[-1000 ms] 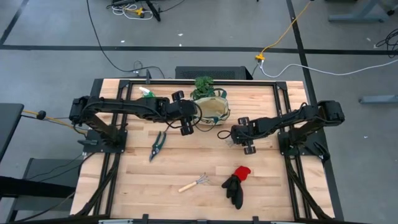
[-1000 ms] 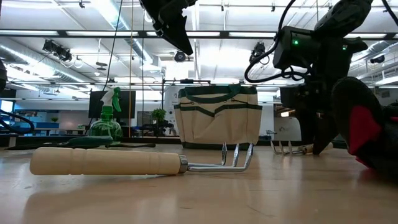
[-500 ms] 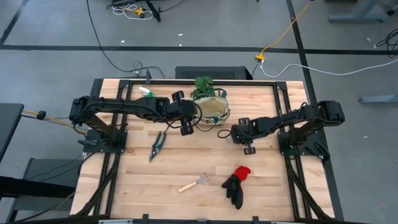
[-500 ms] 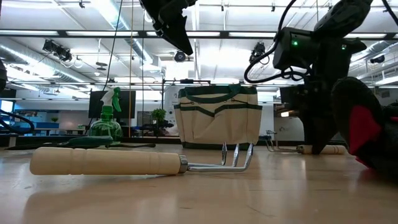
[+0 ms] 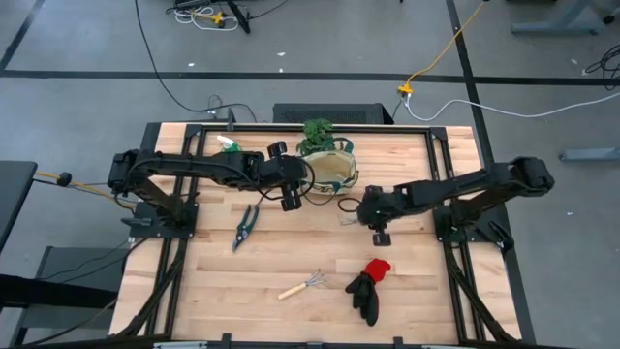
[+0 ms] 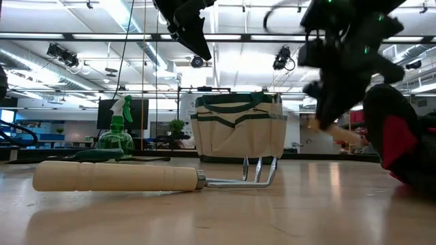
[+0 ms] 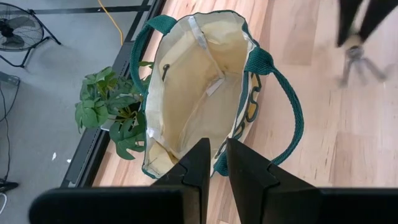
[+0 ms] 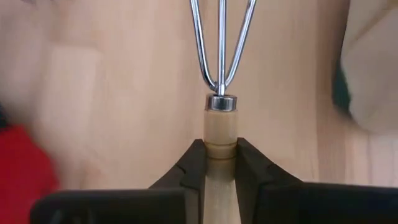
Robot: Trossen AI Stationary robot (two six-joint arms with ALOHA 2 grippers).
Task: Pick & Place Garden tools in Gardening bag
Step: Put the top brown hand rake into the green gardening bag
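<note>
The cream gardening bag (image 5: 331, 170) with green handles stands open at the far middle of the table. Just left of it and above table height, my left gripper (image 7: 214, 163) hovers shut, pointing at the bag's mouth (image 7: 199, 81). My right gripper (image 8: 221, 149) is shut on a wooden-handled hand rake (image 5: 350, 219) right of the bag, and it shows blurred in the low view (image 6: 334, 102). On the table lie the pruning shears (image 5: 245, 226), a second hand rake (image 5: 302, 285) and the red-and-black gloves (image 5: 370, 286). The green spray bottle (image 5: 229, 145) stands at the far left. My right gripper pinches the rake's wooden handle (image 8: 221, 132) between its two fingers (image 8: 194, 163), close to the metal collar where the tines start. The fingers slant steeply down from the table's right, and the handle runs back between them. The rake is lifted clear of the table, tines pointing ahead of the fingers.
A potted green plant (image 5: 318, 131) stands beyond the bag at the table's far edge. My right gripper's dark cable loop (image 5: 347, 206) hangs in the air by the bag's right side. Bare wood stretches across the table's near half around the second rake and the gloves.
My right gripper has shut on the rake's handle as the rake lay on the table. It then rose and tipped, shifting slightly toward the bag. The rake has come up off the table with it.
</note>
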